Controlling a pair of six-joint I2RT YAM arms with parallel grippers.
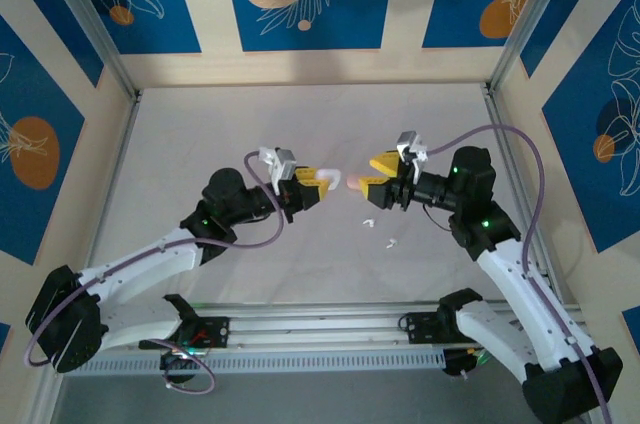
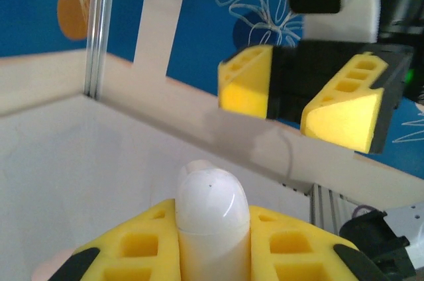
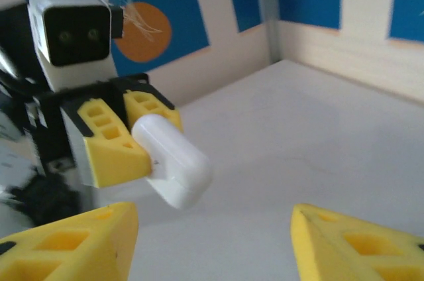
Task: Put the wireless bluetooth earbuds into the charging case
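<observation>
Left gripper (image 2: pixel 212 228) clamps the glossy white charging case (image 2: pixel 212 195) at its base; the right gripper (image 3: pixel 212 221) stands apart opposite. Two tiny earbuds (image 1: pixel 366 221) lie on the table (image 1: pixel 250 124) just nearer: probably light and slippery, best pinched gently across their sides.

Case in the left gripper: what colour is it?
White case, clearest in the right wrist view.

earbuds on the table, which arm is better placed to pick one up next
The right arm. Its jaws stand open and empty, and the two white earbuds lie on the table close beside it. The left arm has its jaws shut on the white case, so it should probably just hold that.
</observation>
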